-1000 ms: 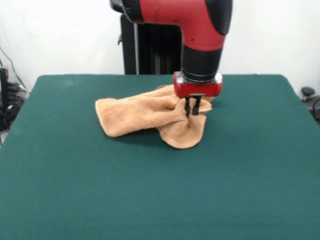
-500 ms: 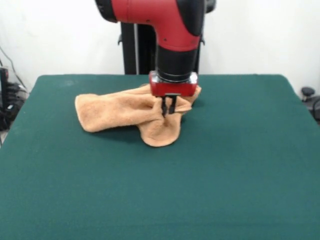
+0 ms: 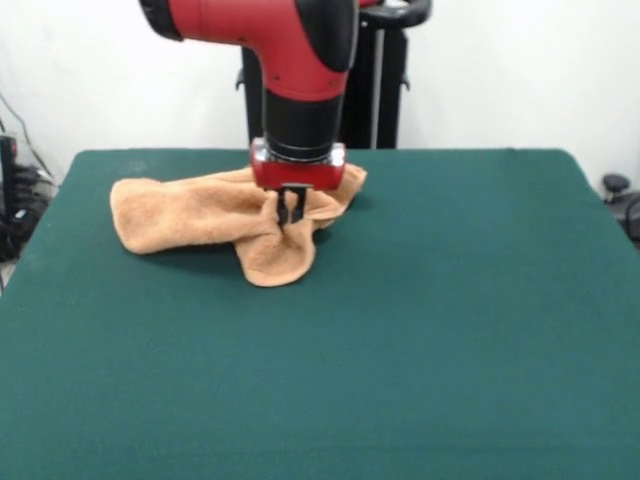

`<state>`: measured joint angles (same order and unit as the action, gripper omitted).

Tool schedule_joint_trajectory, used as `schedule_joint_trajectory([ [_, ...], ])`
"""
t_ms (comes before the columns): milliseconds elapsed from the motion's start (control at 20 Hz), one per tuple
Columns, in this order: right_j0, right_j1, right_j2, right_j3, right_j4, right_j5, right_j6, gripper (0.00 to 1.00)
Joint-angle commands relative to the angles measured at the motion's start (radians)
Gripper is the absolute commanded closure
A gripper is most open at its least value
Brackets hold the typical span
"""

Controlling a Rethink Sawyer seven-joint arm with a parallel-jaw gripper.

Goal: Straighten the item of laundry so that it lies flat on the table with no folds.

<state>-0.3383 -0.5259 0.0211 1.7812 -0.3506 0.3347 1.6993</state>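
Note:
The orange-tan towel [image 3: 190, 212] lies bunched and folded on the dark green table [image 3: 400, 330], toward the far left in the front view. One long part stretches left; a rounded flap hangs toward the camera. My gripper [image 3: 291, 214] comes straight down from the red and black arm and is shut on a pinch of the towel near its middle, a little above the table. The towel's stripes and loop do not show.
The black pedestal [image 3: 370, 90] stands behind the table's far edge. Cables and dark gear [image 3: 15, 200] sit beyond the left edge, and a dark object [image 3: 620, 195] beyond the right edge. The towel's left end is close to the table's left edge.
The gripper has moved steadily to the left, dragging the towel with it across the table. The towel keeps much the same bunched shape.

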Motion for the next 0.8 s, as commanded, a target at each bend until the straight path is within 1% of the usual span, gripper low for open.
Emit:
schedule_joint_trajectory([
  [50, -0.024, 0.033, 0.093, 0.018, -0.077, 0.029, -0.038, 1.0],
  [200, -0.006, 0.048, 0.107, 0.004, -0.069, 0.036, -0.012, 1.0],
  [500, 0.039, 0.089, 0.138, -0.033, -0.019, 0.039, 0.041, 1.0],
  [800, 0.084, 0.101, 0.138, -0.045, 0.018, 0.039, 0.09, 1.0],
])
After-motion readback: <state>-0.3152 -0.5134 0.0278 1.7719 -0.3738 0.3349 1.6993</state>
